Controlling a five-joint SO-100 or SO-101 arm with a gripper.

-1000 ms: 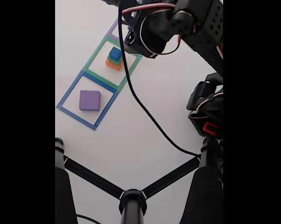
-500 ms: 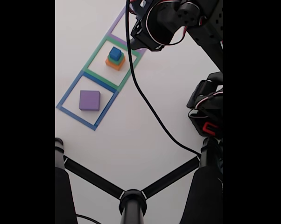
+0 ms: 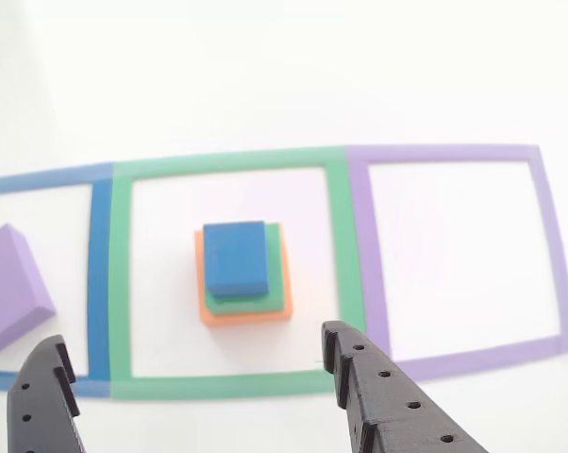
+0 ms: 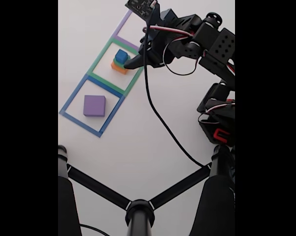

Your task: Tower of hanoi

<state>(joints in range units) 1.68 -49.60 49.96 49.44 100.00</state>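
Gripper [image 3: 199, 387] is hanging wide open just short of the stack in the green square: blue cube [image 3: 235, 257] on green, on orange. Purple block [image 4: 94, 105] sits apart. Advise centring on blue alone, staying above green.

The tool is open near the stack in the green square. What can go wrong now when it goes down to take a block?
1. The blue cube sits off-centre on the green block and orange block; a low grasp may catch more than one.
2. The open tool is wide, so a finger could push the stack sideways.
3. The black cable hangs near the stack and might snag.
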